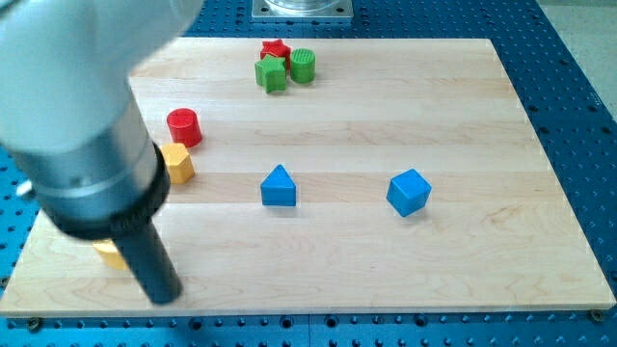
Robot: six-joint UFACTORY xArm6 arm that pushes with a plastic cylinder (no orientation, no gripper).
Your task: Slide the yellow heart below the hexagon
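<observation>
Yellow shows just left of my tip [164, 292] near the view's bottom-left: a yellow block [109, 253], presumably the heart, mostly hidden behind the rod, seemingly touching it. My tip is a bare rod, no jaws. Above sits the orange hexagon [178, 163], beside the red cylinder [183, 127].

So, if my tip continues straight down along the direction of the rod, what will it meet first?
Probably just the wooden board: my tip points down and to the view's right, onto bare wood near the bottom edge. The yellow block sits beside the rod, to the view's left, not in that line. Depth is unclear.
</observation>
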